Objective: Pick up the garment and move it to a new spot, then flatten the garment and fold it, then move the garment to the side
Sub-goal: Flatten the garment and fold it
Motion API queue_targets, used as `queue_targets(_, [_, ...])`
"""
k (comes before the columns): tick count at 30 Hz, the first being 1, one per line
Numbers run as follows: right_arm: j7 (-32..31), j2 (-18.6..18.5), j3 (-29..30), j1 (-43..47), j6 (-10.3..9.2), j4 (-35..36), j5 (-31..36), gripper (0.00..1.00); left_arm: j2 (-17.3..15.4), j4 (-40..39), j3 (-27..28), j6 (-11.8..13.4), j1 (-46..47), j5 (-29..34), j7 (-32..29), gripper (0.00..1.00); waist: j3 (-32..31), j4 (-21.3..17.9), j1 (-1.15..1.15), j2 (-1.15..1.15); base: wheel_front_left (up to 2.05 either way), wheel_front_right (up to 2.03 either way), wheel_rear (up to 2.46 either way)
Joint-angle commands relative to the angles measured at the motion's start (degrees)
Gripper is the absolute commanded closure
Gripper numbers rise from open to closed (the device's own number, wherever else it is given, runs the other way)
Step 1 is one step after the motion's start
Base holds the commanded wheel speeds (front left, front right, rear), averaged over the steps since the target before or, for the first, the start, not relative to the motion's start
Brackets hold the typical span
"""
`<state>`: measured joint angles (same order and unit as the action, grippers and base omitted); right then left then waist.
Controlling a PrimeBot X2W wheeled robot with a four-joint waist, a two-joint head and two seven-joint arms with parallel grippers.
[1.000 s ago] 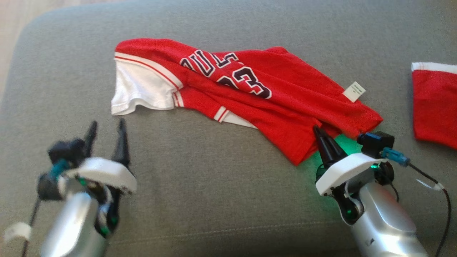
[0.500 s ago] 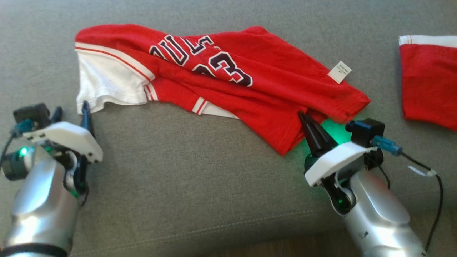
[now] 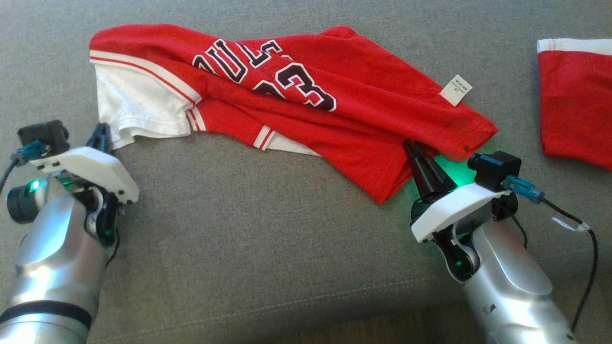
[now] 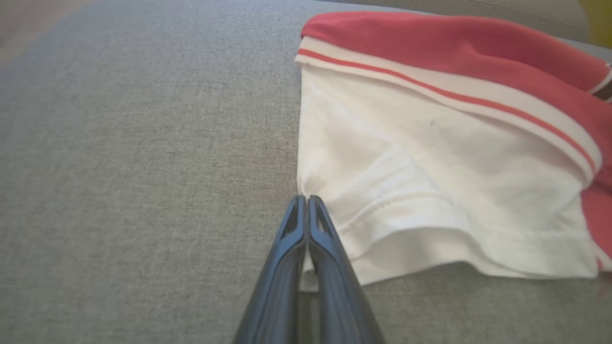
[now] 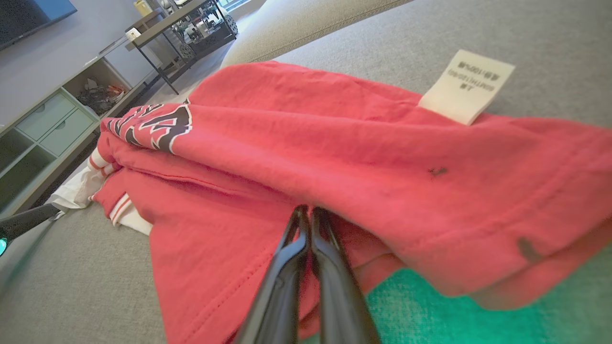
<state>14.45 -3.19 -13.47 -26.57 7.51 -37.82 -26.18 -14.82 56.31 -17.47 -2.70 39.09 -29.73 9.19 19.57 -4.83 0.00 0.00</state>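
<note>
The left pincer [image 4: 304,200] is clenched on the corner of the white sleeve [image 4: 430,191] of the garment [image 3: 344,95]. The right pincer [image 5: 308,212] is clamped into a fold at its red hem. The garment is spread crumpled across the grey sofa [image 3: 263,248], with a white label [image 3: 455,89] turned up. A second red cloth [image 3: 573,105] lies apart at the right. Blurred clutter is held in one open compartment of a far shelf [image 5: 52,122].

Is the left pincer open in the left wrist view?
No, the left pincer has its fingers pressed together at the corner of the white sleeve.
</note>
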Motion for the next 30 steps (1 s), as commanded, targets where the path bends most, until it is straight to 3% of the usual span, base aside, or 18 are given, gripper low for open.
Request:
queue_targets(1, [0.55,0.31,-0.61,-1.39,-0.02,1.61,0.64,1.0,-0.82,0.26,0.48,-0.72,-0.41,-0.1,-0.55,1.0,-0.33,0.02,0.0,0.0,0.0,0.0,0.0])
queue_targets(5, [0.55,0.31,0.57,-0.9,-0.02,1.66,1.34,1.0,0.24,-0.91,-0.16,-2.13,-1.67,-0.57,1.41,1.0,-1.4,0.15,0.0,0.0,0.0,0.0,0.0])
queue_targets(12, [0.55,0.31,2.46,0.21,-0.02,2.63,2.29,1.0,0.49,-6.42,1.1,-2.31,-3.69,-1.81,4.27,1.0,-3.71,0.59,0.0,0.0,0.0,0.0,0.0])
queue_targets(17, [0.55,0.31,6.07,1.11,-0.02,6.35,3.48,1.0,0.44,-14.67,4.28,-2.71,-4.98,-5.38,4.9,1.0,-6.62,1.07,0.0,0.0,0.0,0.0,0.0])
queue_targets(24, [-0.18,-0.59,11.23,0.67,-0.02,15.37,5.99,1.0,1.96,-28.84,10.06,-3.36,-4.99,-16.63,-1.9,1.0,-11.91,1.15,0.0,0.0,0.0,0.0,0.0])
queue_targets(30, [-8.15,-4.17,14.02,-3.13,-0.02,25.93,4.13,1.0,2.9,-39.08,13.92,0.14,-1.97,-24.9,-10.47,1.0,-14.99,0.25,0.0,0.0,0.0,0.0,0.0])
